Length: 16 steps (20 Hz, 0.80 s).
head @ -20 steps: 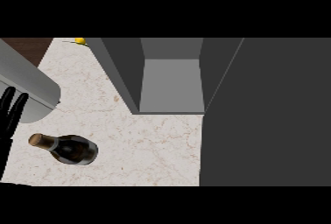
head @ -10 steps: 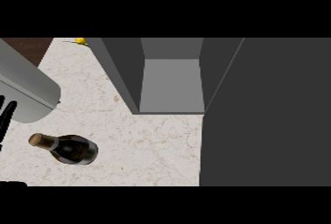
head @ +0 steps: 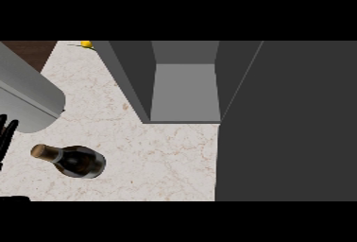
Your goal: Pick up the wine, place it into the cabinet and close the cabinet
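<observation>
Wine point(head: 75, 160), one corked bottle showing no readable label, is standing on the marble counter point(head: 167, 160) beside one open grey cabinet point(head: 185, 90). Left of the bottle, the left hand point(head: 7, 134) is resting with straight fingers, holding nothing.

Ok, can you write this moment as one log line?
wine bottle: on counter, untouched | cabinet: open | left hand: at left edge, fingers straight | right hand: unseen

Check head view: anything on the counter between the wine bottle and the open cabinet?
Nothing. In the head view, only bare marble counter lies between the wine bottle and the open cabinet.
</observation>
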Motion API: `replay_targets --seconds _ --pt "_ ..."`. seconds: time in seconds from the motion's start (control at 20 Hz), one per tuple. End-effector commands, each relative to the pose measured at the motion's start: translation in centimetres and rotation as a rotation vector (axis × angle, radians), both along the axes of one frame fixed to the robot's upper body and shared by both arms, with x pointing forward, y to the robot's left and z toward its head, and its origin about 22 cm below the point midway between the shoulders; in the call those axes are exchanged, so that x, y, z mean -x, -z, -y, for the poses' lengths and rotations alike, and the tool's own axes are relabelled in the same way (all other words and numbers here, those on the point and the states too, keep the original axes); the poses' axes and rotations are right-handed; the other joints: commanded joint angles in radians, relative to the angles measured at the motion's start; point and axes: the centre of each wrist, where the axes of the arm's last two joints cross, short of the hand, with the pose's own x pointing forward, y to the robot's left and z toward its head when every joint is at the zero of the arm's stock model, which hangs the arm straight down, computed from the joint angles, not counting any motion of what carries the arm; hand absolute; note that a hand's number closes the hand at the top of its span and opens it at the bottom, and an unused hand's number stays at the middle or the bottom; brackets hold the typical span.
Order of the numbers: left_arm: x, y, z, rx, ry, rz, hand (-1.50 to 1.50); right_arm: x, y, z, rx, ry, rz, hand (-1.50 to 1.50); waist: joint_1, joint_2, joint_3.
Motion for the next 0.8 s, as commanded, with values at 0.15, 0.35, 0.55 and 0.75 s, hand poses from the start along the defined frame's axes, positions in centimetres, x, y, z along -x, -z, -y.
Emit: replay_targets --seconds 0.15,0.35,0.55,0.75 --pt "0.3 4.7 -1.6 -0.001 -0.011 -0.022 -1.5 0.9 0.4 1.8 -0.013 -0.002 0.015 -1.5 -0.003 0.0 0.0" --pt "-0.1 5.4 -3.1 -0.008 -0.012 -0.053 -1.5 1.4 -0.1 -1.0 0.0 -0.014 0.02 -1.5 -0.002 0.0 0.0" --pt "-0.5 6.3 -3.6 -0.036 -0.025 -0.077 -1.5 -0.2 -0.2 1.3 -0.003 -0.021 0.008 -1.5 -0.001 0.0 0.0" --pt "-0.5 9.5 -2.4 -0.038 -0.014 -0.094 -1.5 0.6 -1.2 -0.4 -0.006 -0.015 0.01 -1.5 -0.001 0.0 0.0"
